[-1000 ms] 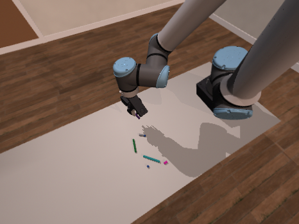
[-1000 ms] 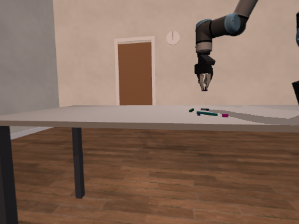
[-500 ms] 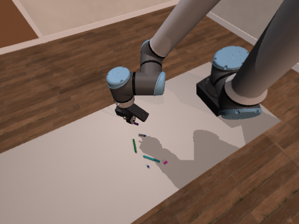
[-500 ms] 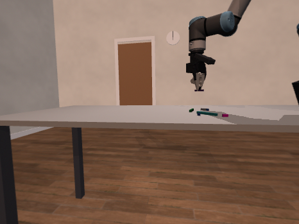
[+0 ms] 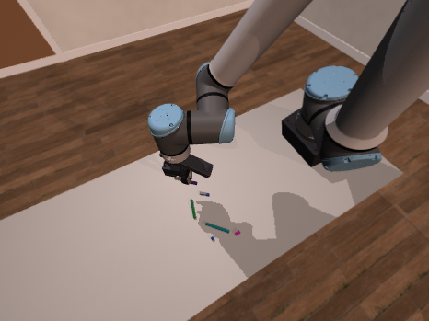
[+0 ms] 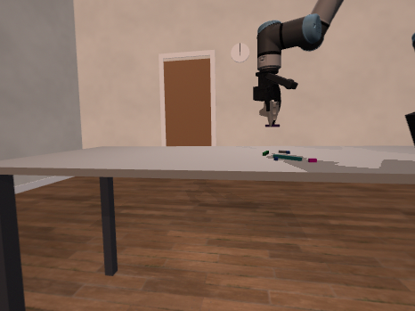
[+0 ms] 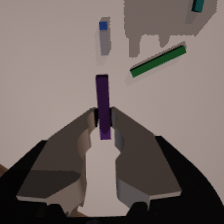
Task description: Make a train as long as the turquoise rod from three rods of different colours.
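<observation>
pale bench (image 5: 92,239) (image 6: 134,160) (image 7: 40,75), wooden floor beyond its edges. gripper (image 5: 189,180) (image 6: 272,121) (image 7: 104,109) clenched on purple rod (image 5: 194,183) (image 6: 272,126) (image 7: 102,92), aloft, nearer the far long edge. probably light, stiff, sturdy; flat sides should grip well, though off-middle hold may let it pivot. mid-length, on the sides, seems best, ends free to meet grey rod (image 5: 202,193) (image 6: 281,151) (image 7: 104,44), then blue rod (image 5: 208,194) (image 6: 288,152) (image 7: 103,25).

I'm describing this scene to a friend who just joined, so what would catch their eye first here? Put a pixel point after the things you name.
Probably the big grey arm with pale-blue joint caps, reaching in over the pale table (image 5: 115,235) (image 6: 134,159). Next, the purple rod (image 5: 193,183) (image 6: 272,126) (image 7: 103,97) gripped in its end effector (image 5: 189,181) (image 6: 272,122) (image 7: 104,109) above the table, then the turquoise rod (image 5: 217,227) (image 6: 287,158) (image 7: 198,5) lying partly in shadow.
</observation>
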Action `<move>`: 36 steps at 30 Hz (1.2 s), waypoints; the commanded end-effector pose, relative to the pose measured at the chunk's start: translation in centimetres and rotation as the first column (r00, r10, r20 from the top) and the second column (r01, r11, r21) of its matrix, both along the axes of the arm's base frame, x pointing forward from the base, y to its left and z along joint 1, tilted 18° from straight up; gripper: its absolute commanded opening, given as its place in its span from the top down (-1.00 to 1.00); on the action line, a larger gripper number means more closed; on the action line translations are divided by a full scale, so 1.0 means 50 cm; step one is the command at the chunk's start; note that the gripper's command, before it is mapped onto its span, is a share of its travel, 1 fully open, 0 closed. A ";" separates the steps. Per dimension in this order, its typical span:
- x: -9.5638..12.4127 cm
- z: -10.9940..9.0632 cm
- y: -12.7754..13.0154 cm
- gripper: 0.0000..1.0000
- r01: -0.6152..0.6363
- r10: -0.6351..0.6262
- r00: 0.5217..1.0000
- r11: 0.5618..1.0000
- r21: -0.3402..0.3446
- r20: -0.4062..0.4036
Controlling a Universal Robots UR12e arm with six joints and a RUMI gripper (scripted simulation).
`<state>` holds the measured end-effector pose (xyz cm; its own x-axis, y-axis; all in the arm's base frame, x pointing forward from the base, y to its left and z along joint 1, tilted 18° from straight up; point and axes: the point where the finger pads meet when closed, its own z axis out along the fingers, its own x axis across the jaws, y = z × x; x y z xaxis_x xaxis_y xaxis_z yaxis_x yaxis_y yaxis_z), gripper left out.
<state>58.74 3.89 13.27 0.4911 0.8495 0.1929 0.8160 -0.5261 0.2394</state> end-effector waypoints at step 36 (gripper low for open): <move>0.052 -0.154 0.008 1.00 -0.009 0.009 1.000 1.000 -0.003 0.001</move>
<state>60.89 4.26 6.50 0.4835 0.8544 0.1905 0.8211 -0.5181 0.2396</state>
